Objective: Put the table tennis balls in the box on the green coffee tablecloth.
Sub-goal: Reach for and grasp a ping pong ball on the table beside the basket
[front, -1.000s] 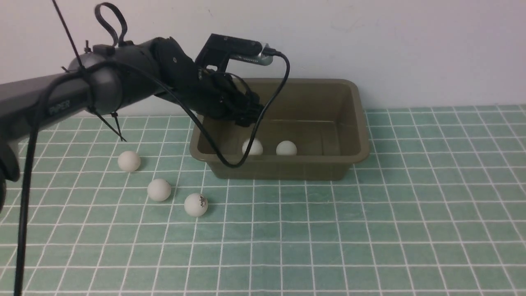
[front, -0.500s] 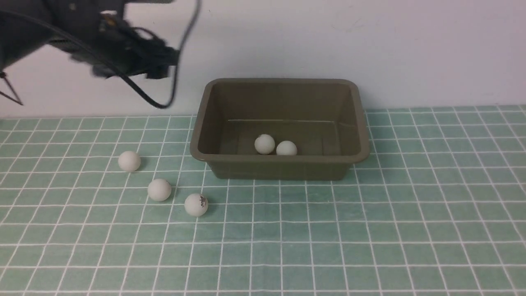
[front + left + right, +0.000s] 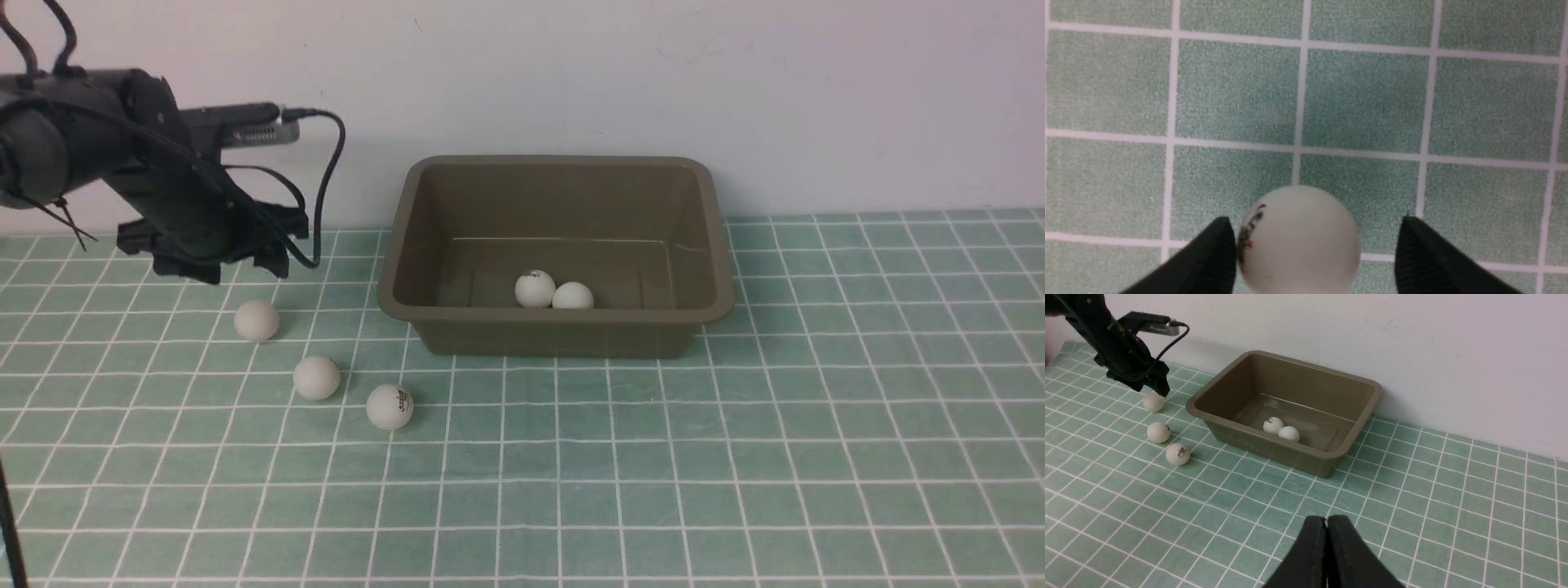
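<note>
Front view: two balls (image 3: 535, 288) in box (image 3: 563, 335), three on tablecloth (image 3: 735, 457); left gripper (image 3: 224, 269) spread wide, empty, above one; right gripper (image 3: 1326, 519) closed, empty.

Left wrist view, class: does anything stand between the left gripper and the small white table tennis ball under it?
Nothing visible does. The left gripper is open and the small matte white table tennis ball shows between its black fingers, with only pale green white-gridded tablecloth around it.

Three balls (image 3: 316, 377) left of box (image 3: 555, 336)
</note>
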### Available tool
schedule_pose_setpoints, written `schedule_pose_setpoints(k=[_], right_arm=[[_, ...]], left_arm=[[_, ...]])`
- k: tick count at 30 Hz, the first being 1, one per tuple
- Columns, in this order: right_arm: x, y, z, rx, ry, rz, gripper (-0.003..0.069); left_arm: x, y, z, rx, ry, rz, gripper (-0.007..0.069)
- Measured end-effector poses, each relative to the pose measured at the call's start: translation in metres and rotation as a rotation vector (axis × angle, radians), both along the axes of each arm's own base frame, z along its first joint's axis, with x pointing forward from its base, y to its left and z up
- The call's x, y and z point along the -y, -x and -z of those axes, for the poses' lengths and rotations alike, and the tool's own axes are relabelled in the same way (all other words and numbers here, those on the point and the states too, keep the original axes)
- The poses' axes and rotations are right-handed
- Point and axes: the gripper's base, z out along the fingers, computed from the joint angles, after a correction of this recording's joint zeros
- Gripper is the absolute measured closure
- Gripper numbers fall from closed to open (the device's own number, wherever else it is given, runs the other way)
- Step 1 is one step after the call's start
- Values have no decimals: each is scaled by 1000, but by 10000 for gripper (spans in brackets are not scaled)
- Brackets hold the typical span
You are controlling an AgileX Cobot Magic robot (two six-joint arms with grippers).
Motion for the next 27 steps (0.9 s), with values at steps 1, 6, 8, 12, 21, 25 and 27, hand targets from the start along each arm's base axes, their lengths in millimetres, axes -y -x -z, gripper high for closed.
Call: schedule_pose_setpoints(k=[1,6,8,12,21,25,27], right_arm=[[0,0,0,0,0,0,676],[0,0,0,0,0,0,676],[0,0,0,0,0,0,676],[0,0,0,0,0,0,676],[0,0,0,0,0,0,676],[0,0,0,0,0,0,676],[0,0,0,0,0,0,676]], left_arm=[[0,0,0,0,-1,0,167],[-2,1,0,-10,-27,14,291],[-3,2,-1,-39,-35,18,291],[-3,-2,-30,-119,-42,23,291],[65,-15,-147,69,137,332,291],[113,-9,-159,121,172,458,291],[129,-11,-151,131,168,481,291]])
